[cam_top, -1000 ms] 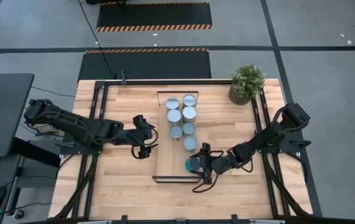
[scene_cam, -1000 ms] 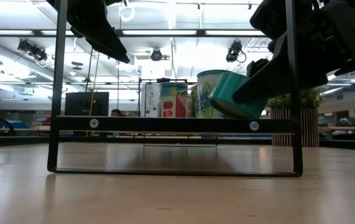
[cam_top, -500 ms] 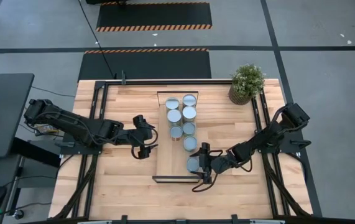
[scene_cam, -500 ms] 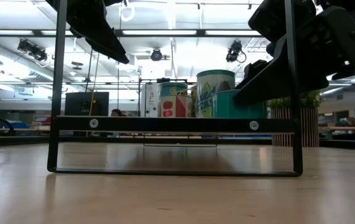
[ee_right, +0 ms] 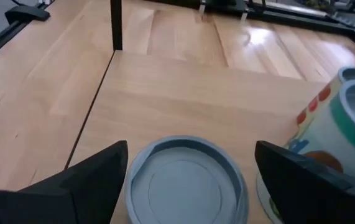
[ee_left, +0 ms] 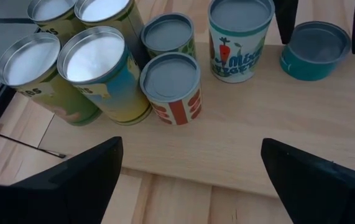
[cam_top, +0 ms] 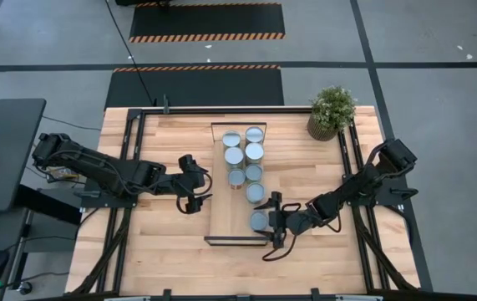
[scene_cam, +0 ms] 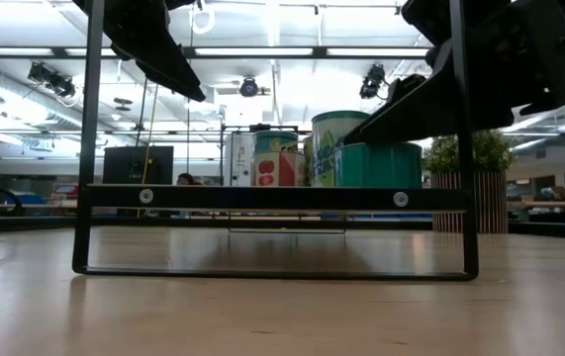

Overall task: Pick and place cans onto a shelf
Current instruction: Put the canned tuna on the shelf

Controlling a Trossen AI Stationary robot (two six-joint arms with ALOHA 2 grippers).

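Overhead, the shelf point(cam_top: 240, 184) reads as a long light-wood board running from twelve to six o'clock down the middle of the desk point(cam_top: 154, 242), with seven silver-topped cans point(cam_top: 244, 155) packed toward its twelve o'clock end and one short teal can point(cam_top: 260, 221) standing alone near the six o'clock end. The left wrist view shows the labels best: two tall yellow-green tins, a red-and-white can point(ee_left: 170, 88), a carrot-printed one point(ee_left: 239, 36), and the short teal can point(ee_left: 314, 50) set apart from them. The low view alone shows the shelf as a raised board on a black frame point(scene_cam: 272, 198), the teal can point(scene_cam: 381, 164) upright on it.

The right hand point(cam_top: 273, 223) reaches in from four o'clock, arm stretched low across the desk, its fingers point(ee_right: 71, 186) spread on either side of the teal can point(ee_right: 183, 174) without gripping it; the right wrist view looks obliquely down on that lid. The left hand point(cam_top: 195, 194) hangs above bare desk at the shelf's nine o'clock side, fingers point(ee_left: 71, 180) spread wide and holding nothing.

A potted plant point(cam_top: 332, 111) stands at the desk's two o'clock corner, well apart from both arms.
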